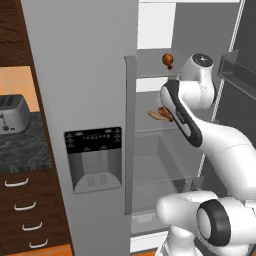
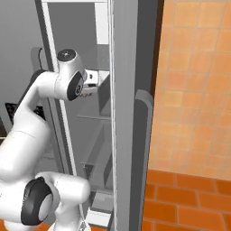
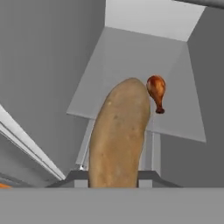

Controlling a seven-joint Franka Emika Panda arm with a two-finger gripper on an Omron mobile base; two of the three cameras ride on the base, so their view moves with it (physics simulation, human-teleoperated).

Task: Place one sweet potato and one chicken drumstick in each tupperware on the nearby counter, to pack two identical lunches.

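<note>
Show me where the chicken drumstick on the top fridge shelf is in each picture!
Left base view: drumstick top middle, on the upper shelf.
Hand view: right of centre, beyond the held sweet potato's tip; probably the same one.
Right base view: door edge hides that shelf.
Shared landmark: the fridge's grey shelves.

You will find nothing here that can be read. The dark control panel [image 1: 93, 140] above the dispenser on the fridge door [image 1: 85, 100] carries a few rows of small pale marks, but they are too small and blurred for you to make out any letter or number. No label, brand or sign shows on any other thing in these views.
</note>
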